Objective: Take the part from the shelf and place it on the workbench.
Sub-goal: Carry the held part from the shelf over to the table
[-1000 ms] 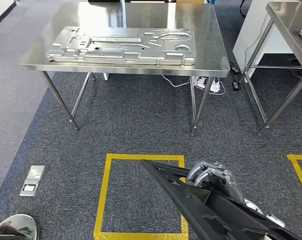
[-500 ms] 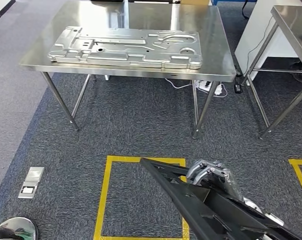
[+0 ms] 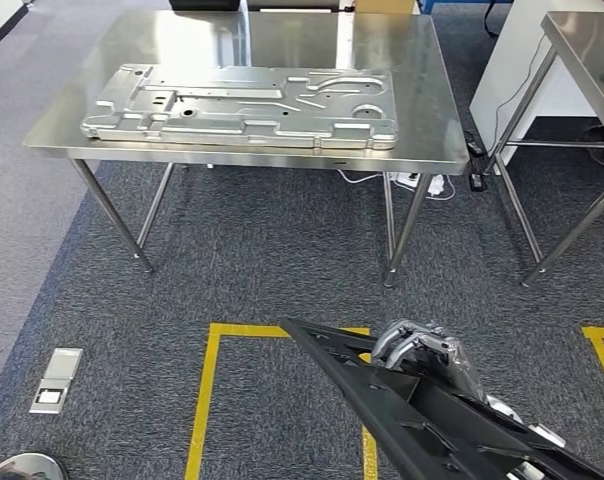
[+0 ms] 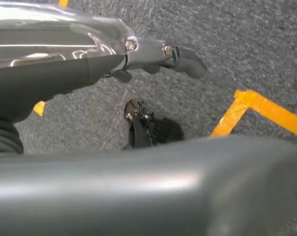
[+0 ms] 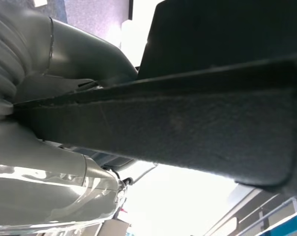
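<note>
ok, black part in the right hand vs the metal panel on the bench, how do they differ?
The black part is dark and matte; the metal panel is shiny silver. The black part is tilted in the right hand; the metal panel lies flat on the workbench. Both are long, flat, contoured pieces.

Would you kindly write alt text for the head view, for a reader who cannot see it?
The robot's right hand holds a long black part low at the lower right, above grey carpet marked with a yellow tape square. Ahead stands a steel workbench bearing a large stamped metal panel; the corner of a second steel table shows at the right.
</note>
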Available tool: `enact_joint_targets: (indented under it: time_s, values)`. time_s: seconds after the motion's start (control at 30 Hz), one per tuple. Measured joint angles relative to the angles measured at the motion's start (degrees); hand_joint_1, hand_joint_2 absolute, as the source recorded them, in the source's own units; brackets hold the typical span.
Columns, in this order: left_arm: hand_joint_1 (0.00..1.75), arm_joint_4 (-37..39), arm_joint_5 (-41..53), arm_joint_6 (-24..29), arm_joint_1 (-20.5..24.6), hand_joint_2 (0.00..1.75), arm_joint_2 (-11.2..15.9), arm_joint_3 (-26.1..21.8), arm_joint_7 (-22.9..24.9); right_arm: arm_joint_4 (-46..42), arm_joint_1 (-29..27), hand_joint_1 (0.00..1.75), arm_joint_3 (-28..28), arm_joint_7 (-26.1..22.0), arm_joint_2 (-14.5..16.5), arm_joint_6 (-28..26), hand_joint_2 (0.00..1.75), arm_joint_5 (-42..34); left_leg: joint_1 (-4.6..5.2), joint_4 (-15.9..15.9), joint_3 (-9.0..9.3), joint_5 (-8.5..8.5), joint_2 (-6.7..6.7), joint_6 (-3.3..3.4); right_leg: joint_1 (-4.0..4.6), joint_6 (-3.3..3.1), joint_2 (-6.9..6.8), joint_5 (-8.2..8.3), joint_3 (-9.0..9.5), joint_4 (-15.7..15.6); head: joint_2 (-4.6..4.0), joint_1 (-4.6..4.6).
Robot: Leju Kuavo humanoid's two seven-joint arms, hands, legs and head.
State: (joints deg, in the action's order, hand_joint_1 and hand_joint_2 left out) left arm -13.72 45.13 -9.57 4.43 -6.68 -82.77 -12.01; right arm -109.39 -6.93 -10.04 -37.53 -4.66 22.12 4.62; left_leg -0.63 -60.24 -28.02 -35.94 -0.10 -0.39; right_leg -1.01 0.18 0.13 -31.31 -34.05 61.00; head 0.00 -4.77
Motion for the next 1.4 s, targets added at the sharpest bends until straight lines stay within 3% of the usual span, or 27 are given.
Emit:
enact_joint_targets:
  time_s: [0.07, 0.13, 0.17, 0.2, 0.27, 0.3, 0.33, 0.47, 0.53, 0.57, 0.63, 0.67, 0.7, 0.73, 0.8, 0.83, 0.87, 0.93, 1.0, 1.07, 1.13, 1.2, 1.23, 1.3, 1.33, 1.4]
  values:
    - [0.00, 0.00, 0.01, -0.01, 0.11, 1.75, -0.05, 0.00, -0.01, -0.05, 0.04, 1.75, 0.01, 0.00, 0.01, -0.01, 1.75, -0.01, -0.04, -5.70, -2.93, -2.33, 0.00, -0.42, -0.19, -0.56, -0.18, -0.62, 0.78, -0.18, 0.00, -0.02]
    - [0.00, 0.00, 0.00, 0.02, -0.05, 1.75, -0.06, 0.00, 0.00, -0.03, 0.01, 1.75, 0.01, 0.00, 0.01, 0.00, 1.75, -0.01, -0.08, -13.61, -8.05, -4.47, 0.00, -0.65, -0.17, -0.79, -0.22, -1.37, 1.52, -0.19, 0.00, -0.02]
    - [0.00, 0.00, 0.00, 0.03, -0.21, 1.75, -0.07, 0.00, 0.00, -0.03, -0.04, 1.75, 0.01, 0.00, 0.00, 0.00, 1.75, -0.01, -0.07, -15.75, -9.91, -4.21, 0.00, -0.64, -0.16, -0.80, -0.15, -1.77, 2.02, -0.19, 0.00, -0.02]
    - [0.00, 0.00, 0.00, 0.03, -0.36, 1.75, -0.08, 0.00, 0.01, -0.02, -0.06, 1.75, 0.01, 0.00, 0.00, 0.00, 1.75, -0.01, -0.05, -15.75, -10.79, -2.67, 0.00, -0.52, -0.14, -0.78, -0.05, -2.23, 2.67, -0.19, 0.00, -0.02]
    - [0.00, 0.00, 0.01, 0.02, -0.50, 1.75, -0.09, 0.00, 0.00, -0.02, -0.05, 1.75, 0.01, 0.00, 0.00, 0.00, 1.75, -0.01, 0.12, -10.18, -9.84, 2.85, -0.03, 0.11, -0.12, -0.60, 0.09, -3.34, 4.29, -0.21, 0.00, -0.02]
    - [0.00, -0.01, 0.01, 0.02, -0.49, 1.75, -0.08, 0.00, 0.00, 0.00, -0.02, 1.75, 0.01, -0.01, 0.01, 0.00, 1.75, -0.01, 0.33, -7.30, -9.00, 5.05, -0.05, 0.57, -0.07, -0.39, 0.11, -3.87, 4.99, -0.29, 0.00, -0.02]
    - [0.00, -0.01, 0.01, 0.02, -0.50, 1.75, -0.07, 0.00, 0.00, 0.02, 0.00, 1.75, 0.01, 0.00, 0.01, 0.00, 1.75, -0.02, 0.56, -5.03, -8.21, 6.20, -0.06, 1.04, -0.06, -0.09, 0.16, -4.26, 5.48, -0.42, 0.00, -0.02]
    - [0.00, -0.01, -0.01, 0.05, -0.40, 1.75, -0.08, 0.00, -0.02, -0.01, -0.03, 1.75, 0.00, 0.00, -0.01, -0.01, 1.75, -0.04, 0.69, -1.21, -6.22, 4.74, -0.09, 2.09, -0.02, 1.42, 0.09, -4.09, 5.90, -0.61, 0.00, -0.02]
    - [0.00, -0.01, -0.01, 0.04, -0.46, 1.75, -0.11, 0.00, -0.04, -0.04, 0.13, 1.75, 0.00, -0.02, -0.03, -0.02, 1.75, -0.04, 0.30, -0.14, -4.91, 4.48, -0.13, 2.39, 0.00, 1.76, 0.00, -4.92, 5.04, 1.74, 0.00, -0.01]
    - [0.00, -0.01, -0.01, 0.04, -0.49, 1.75, -0.12, 0.00, -0.03, -0.02, 0.19, 1.75, 0.02, -0.02, -0.08, -0.03, 1.75, -0.04, 0.21, 0.14, -4.32, 4.26, -0.13, 2.51, -0.01, 1.82, -0.01, -6.09, 3.63, 4.30, 0.00, 0.01]
    - [0.00, -0.01, 0.00, 0.04, -0.49, 1.75, -0.12, 0.00, -0.03, 0.04, 0.13, 1.75, 0.04, -0.01, -0.19, -0.03, 1.75, -0.05, 0.18, 0.25, -3.53, 3.61, -0.12, 2.64, -0.02, 2.01, 0.00, -8.61, -0.95, 10.95, 0.00, 0.02]
    - [0.00, -0.01, 0.00, 0.04, -0.50, 1.75, -0.12, 0.00, -0.02, 0.07, 0.02, 1.75, 0.04, 0.00, -0.23, -0.03, 1.75, -0.05, 0.17, 0.25, -3.09, 3.20, -0.12, 2.61, -0.02, 2.13, -0.01, -8.85, -2.98, 13.20, 0.00, 0.03]
    - [0.00, -0.01, -0.01, 0.04, -0.52, 1.75, -0.13, 0.00, -0.02, 0.09, -0.05, 1.75, 0.03, 0.00, -0.26, -0.02, 1.75, -0.05, 0.16, 0.25, -2.53, 2.78, -0.11, 2.57, -0.02, 2.24, -0.01, -7.94, -4.19, 13.69, 0.00, 0.02]
    - [0.00, -0.01, -0.01, 0.04, -0.52, 1.75, -0.14, 0.00, -0.01, 0.09, -0.08, 1.75, 0.03, 0.00, -0.27, -0.02, 1.75, -0.05, 0.12, 0.25, -1.86, 2.30, -0.12, 2.50, -0.02, 2.31, -0.02, -5.77, -4.34, 12.00, 0.00, 0.03]
    - [0.00, -0.01, -0.01, 0.04, -0.50, 1.75, -0.19, 0.00, -0.01, 0.13, -0.06, 1.75, 0.04, 0.00, -0.30, -0.03, 1.75, -0.05, 0.01, 0.29, -0.48, 1.28, -0.12, 2.17, 0.04, 2.21, -0.10, -0.59, -2.95, 5.61, -0.01, 0.02]
    - [0.00, -0.01, -0.01, 0.04, -0.46, 1.75, -0.20, 0.00, -0.01, 0.19, -0.03, 1.75, 0.04, 0.00, -0.31, -0.03, 1.75, -0.05, 0.00, 0.28, -0.11, 0.88, -0.13, 1.92, 0.17, 2.00, -0.19, 0.48, -2.41, 2.94, -0.01, 0.04]
    - [0.00, -0.01, -0.01, 0.04, -0.43, 1.75, -0.20, 0.00, 0.00, 0.23, -0.07, 1.75, 0.04, 0.01, -0.33, -0.04, 1.75, -0.04, 0.00, 0.35, 0.07, 0.51, -0.12, 1.55, 0.32, 1.63, -0.27, 0.91, -2.21, 1.56, -0.01, 0.06]
    - [0.00, -0.01, -0.01, 0.04, -0.40, 1.75, -0.20, 0.00, 0.01, 0.26, -0.11, 1.75, 0.06, 0.03, -0.36, -0.04, 1.75, -0.03, 0.07, 0.36, 0.42, 0.22, -0.09, 0.82, 0.50, 0.77, -0.29, 0.28, -2.17, 0.90, 0.00, 0.08]
    - [0.00, -0.01, -0.02, 0.02, -0.37, 1.75, -0.24, 0.00, 0.00, 0.15, -0.12, 1.75, 0.05, 0.03, -0.35, -0.03, 1.75, -0.03, 0.07, -0.60, 0.78, 0.04, -0.07, 0.35, 0.19, 0.00, -0.24, 0.34, -1.17, 0.52, 0.00, 0.06]
    - [0.00, -0.01, -0.01, -0.01, -0.15, 1.75, -0.28, 0.00, -0.02, 0.06, 0.00, 1.75, 0.03, 0.01, -0.33, -0.02, 1.75, -0.05, -0.01, -5.01, -1.30, -1.05, -0.08, -0.11, -0.11, -0.55, -0.27, -0.09, 0.00, 0.10, 0.00, 0.02]
    - [0.00, -0.01, 0.01, 0.01, -0.06, 1.75, -0.28, 0.00, -0.02, 0.05, 0.02, 1.75, 0.04, 0.00, -0.33, -0.02, 1.75, -0.07, -0.11, -11.99, -5.88, -3.72, -0.08, -0.68, -0.13, -0.83, -0.22, -0.82, 0.74, 0.01, 0.00, -0.03]
    - [0.00, -0.01, 0.00, 0.04, -0.27, 1.75, -0.27, 0.00, -0.01, 0.06, -0.08, 1.75, 0.06, 0.00, -0.33, -0.02, 1.75, -0.06, -0.14, -15.37, -9.37, -4.76, -0.08, -0.89, -0.12, -0.82, -0.05, -1.67, 1.71, 0.01, 0.00, -0.04]
    - [0.00, -0.01, 0.00, 0.04, -0.37, 1.75, -0.27, 0.00, -0.01, 0.07, -0.09, 1.75, 0.06, 0.00, -0.33, -0.02, 1.75, -0.05, -0.13, -14.30, -9.84, -3.43, -0.08, -0.81, -0.12, -0.77, 0.02, -2.14, 2.40, 0.01, 0.00, -0.04]
    - [0.00, -0.01, -0.01, 0.04, -0.48, 1.75, -0.27, 0.00, -0.01, 0.07, -0.06, 1.75, 0.06, 0.00, -0.33, -0.02, 1.75, -0.05, 0.01, -8.33, -8.95, 1.96, -0.09, -0.24, -0.14, -0.52, 0.04, -3.22, 3.98, -0.05, 0.00, -0.04]
    - [0.00, -0.01, 0.00, 0.04, -0.50, 1.75, -0.26, 0.00, -0.01, 0.09, -0.04, 1.75, 0.06, 0.00, -0.33, -0.02, 1.75, -0.05, 0.23, -5.75, -8.62, 3.57, -0.08, 0.13, -0.15, -0.30, 0.04, -3.69, 4.61, -0.10, 0.00, -0.04]
    - [0.00, -0.01, -0.01, 0.04, -0.60, 1.75, -0.23, 0.00, 0.00, 0.10, 0.00, 1.75, 0.07, 0.03, -0.33, -0.02, 1.75, -0.05, 0.70, -3.27, -8.55, 4.53, -0.12, 0.89, -0.13, 0.42, 0.08, -4.39, 5.32, -0.15, 0.00, -0.05]
